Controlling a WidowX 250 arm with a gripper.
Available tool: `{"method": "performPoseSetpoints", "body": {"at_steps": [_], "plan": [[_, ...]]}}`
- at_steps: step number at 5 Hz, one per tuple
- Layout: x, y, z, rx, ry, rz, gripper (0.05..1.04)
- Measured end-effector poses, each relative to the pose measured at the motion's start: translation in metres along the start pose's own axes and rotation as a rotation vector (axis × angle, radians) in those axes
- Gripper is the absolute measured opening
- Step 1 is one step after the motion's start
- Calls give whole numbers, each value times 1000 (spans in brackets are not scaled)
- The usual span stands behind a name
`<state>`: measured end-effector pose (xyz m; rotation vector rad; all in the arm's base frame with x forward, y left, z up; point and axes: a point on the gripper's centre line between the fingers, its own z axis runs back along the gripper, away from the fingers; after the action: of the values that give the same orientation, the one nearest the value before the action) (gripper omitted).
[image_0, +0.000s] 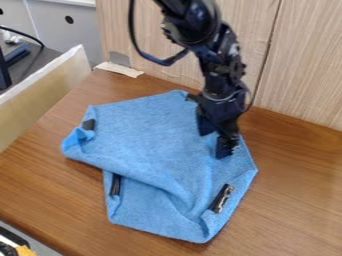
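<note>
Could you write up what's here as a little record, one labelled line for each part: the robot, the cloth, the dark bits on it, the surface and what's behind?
Robot: gripper at the cloth's upper right; grip unclear
Cloth: blue, creased, partly folded
Dark bits: left corner piece, lower left piece, lower right piece; possibly clips
Surface: brown wooden table
Behind: pale wood-grain panel
</note>
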<state>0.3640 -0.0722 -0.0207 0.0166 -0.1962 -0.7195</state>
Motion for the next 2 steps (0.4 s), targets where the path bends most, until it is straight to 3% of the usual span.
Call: {"method": "performPoseSetpoints", "body": {"at_steps": [2], "plan": [[53, -25, -7, -30, -8, -118, 1000]]}}
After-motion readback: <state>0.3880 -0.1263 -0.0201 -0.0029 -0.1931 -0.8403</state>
